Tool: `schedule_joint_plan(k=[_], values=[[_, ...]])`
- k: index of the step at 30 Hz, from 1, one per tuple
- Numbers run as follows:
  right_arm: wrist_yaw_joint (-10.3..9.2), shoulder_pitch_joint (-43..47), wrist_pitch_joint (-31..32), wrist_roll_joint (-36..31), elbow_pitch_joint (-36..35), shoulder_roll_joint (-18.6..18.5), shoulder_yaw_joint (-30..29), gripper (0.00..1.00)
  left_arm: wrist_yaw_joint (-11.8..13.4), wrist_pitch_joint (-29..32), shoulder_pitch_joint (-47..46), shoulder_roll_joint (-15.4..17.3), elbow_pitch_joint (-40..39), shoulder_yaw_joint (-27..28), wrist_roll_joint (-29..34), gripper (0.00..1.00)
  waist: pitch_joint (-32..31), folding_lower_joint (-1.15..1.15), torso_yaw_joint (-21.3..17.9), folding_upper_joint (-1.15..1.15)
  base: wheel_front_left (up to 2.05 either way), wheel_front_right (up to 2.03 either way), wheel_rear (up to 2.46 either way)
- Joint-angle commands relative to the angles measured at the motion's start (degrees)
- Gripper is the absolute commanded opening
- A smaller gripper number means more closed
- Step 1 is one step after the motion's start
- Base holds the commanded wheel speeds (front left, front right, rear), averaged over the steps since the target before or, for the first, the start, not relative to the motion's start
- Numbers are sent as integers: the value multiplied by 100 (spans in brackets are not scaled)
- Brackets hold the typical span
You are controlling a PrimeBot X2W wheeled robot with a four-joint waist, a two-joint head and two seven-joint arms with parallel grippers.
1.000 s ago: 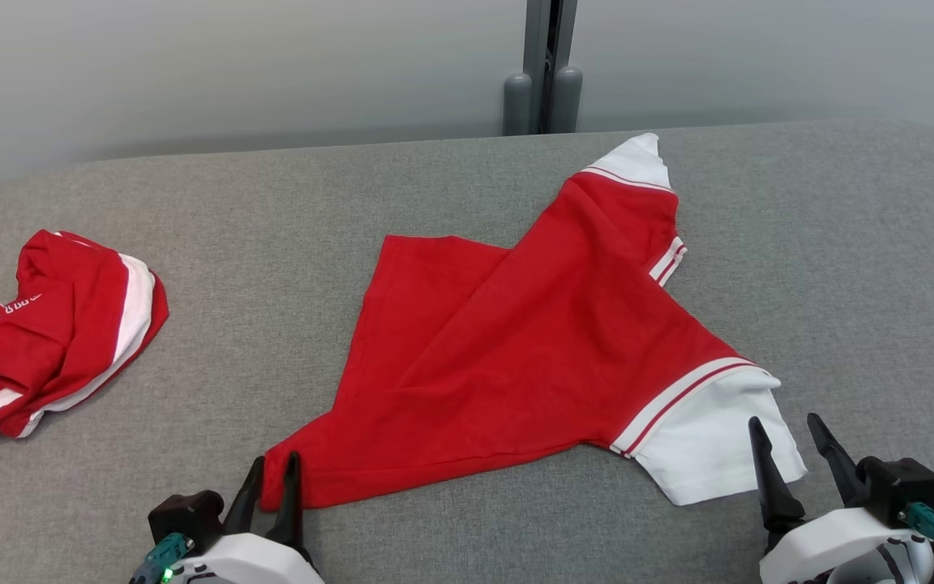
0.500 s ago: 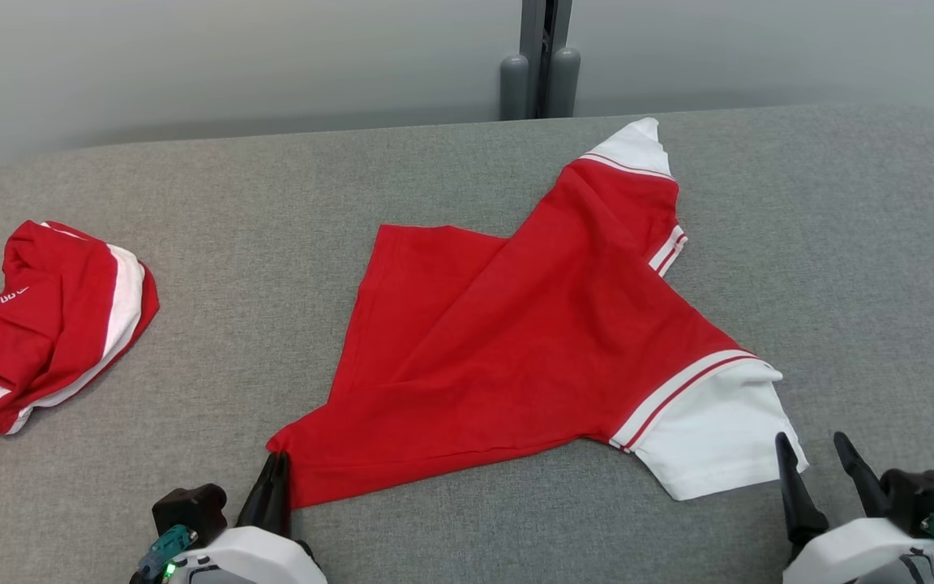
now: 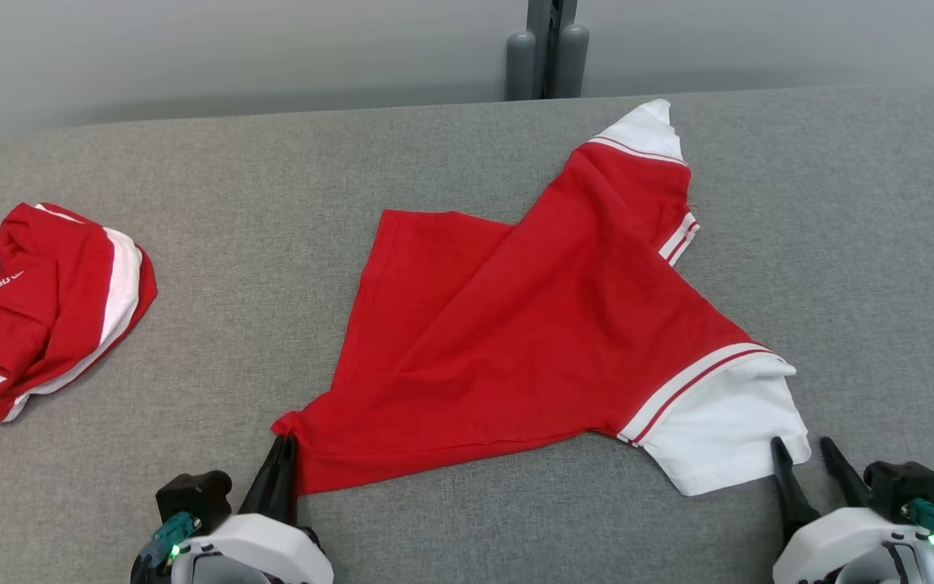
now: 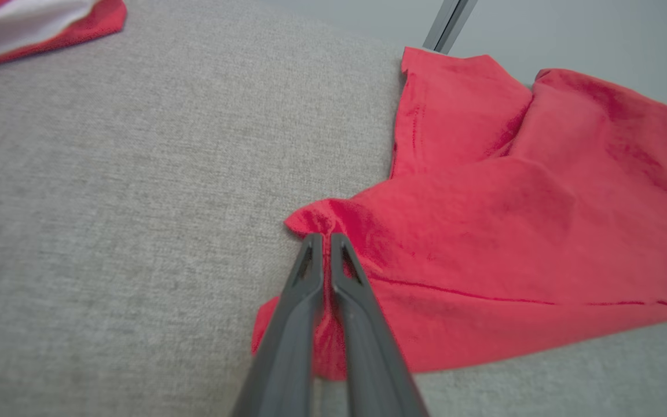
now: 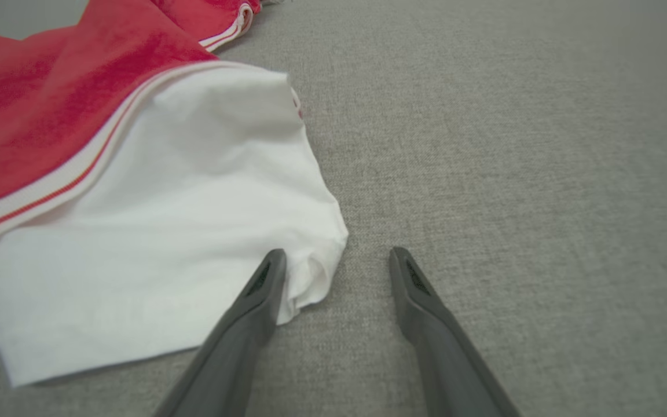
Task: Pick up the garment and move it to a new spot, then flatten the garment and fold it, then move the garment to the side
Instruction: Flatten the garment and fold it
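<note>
A red garment (image 3: 532, 341) with white sleeves lies spread on the grey table (image 3: 232, 203). My left gripper (image 3: 286, 442) is shut on the near left corner of its red hem, which bunches at the fingertips (image 4: 323, 236). The red cloth (image 4: 513, 220) stretches away to the right in the left wrist view. My right gripper (image 3: 801, 444) stands open at the near corner of the white sleeve (image 5: 165, 202). Its left finger (image 5: 264, 278) rests on that sleeve's edge and the other finger is over bare table.
A second red and white garment (image 3: 45, 300) lies crumpled at the table's left edge, and its edge shows in the left wrist view (image 4: 38, 23). Two grey posts (image 3: 546, 49) stand behind the table's far edge. Bare grey table lies to the right of the sleeve.
My left gripper has closed on the hem corner, which now puckers. The head camera has shifted a little. The right gripper stays open by the sleeve.
</note>
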Motion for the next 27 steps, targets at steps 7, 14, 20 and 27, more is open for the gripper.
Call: schedule_joint_plan(k=[7,14,20,27], values=[[-2,-362,12,282,24,-94,222,0,-114,0,-178,23,-119,14,90,0,26,0,37,0,0,0,0],[-2,-432,10,660,-951,-238,214,0,-225,0,-205,27,-687,289,351,0,-330,0,-1,0,0,0,0],[-2,-931,10,1230,-2157,-675,85,0,-449,0,-717,180,-1659,786,859,0,-931,0,-92,0,0,0,0],[-2,-2048,79,1763,-2935,-1336,121,0,-596,11,-2013,714,-2425,860,1179,0,-1156,0,-143,0,0,0,0]])
